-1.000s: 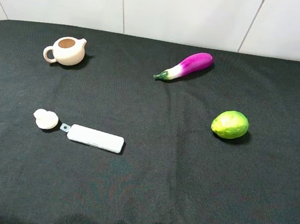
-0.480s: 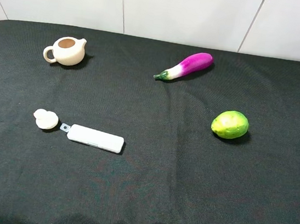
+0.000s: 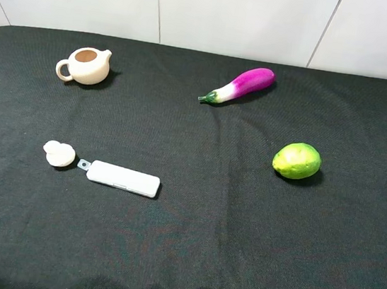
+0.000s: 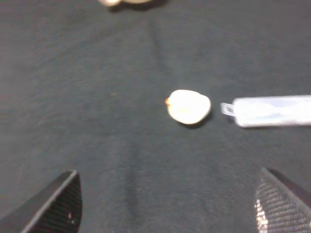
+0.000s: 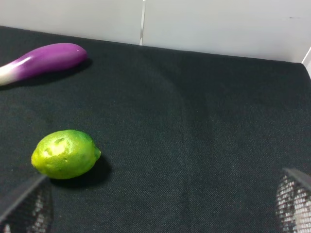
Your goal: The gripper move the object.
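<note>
From the high camera, the object (image 3: 59, 154) is lying on the black cloth (image 3: 186, 250), just beside the end of the white case (image 3: 123, 178), neither claw showing. In the left wrist view, the left gripper (image 4: 167, 206) is hanging wide open and empty, facing the object (image 4: 188, 107). It looks light, smooth and rigid; pinching across the bigger lobe seems safest. In the right wrist view, the right gripper (image 5: 160, 206) is sitting open and empty beside a lime (image 5: 65, 154).
</note>
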You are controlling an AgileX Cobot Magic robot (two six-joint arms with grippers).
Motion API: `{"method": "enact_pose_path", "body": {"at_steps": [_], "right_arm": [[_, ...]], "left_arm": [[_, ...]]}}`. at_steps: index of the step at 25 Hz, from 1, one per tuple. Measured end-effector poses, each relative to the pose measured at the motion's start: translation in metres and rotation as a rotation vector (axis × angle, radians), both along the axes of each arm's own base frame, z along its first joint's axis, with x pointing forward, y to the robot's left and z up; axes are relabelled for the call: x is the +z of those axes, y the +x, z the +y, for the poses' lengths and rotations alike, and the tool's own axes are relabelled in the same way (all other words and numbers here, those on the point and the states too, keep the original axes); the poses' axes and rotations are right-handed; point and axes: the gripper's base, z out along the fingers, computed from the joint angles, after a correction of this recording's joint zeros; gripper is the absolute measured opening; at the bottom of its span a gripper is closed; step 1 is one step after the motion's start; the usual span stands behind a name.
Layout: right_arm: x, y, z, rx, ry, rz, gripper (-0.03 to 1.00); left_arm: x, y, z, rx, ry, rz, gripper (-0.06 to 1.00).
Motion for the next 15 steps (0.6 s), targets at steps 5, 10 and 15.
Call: {"method": "enact_pose_path", "body": {"at_steps": [5, 10, 15], "right_arm": [[0.0000, 0.0000, 0.0000, 0.000, 0.000, 0.000, 0.69], [0.0000, 0.0000, 0.0000, 0.000, 0.000, 0.000, 0.69], [0.0000, 0.0000, 0.0000, 0.000, 0.000, 0.000, 0.69]], "left_arm": [[0.0000, -0.0005, 0.0006, 0.130, 0.002, 0.000, 0.76], [0.0000, -0.0005, 0.0008, 0.140, 0.003, 0.000, 0.76], [0.0000, -0.0005, 0.0008, 0.141, 0.003, 0.000, 0.76]]}}
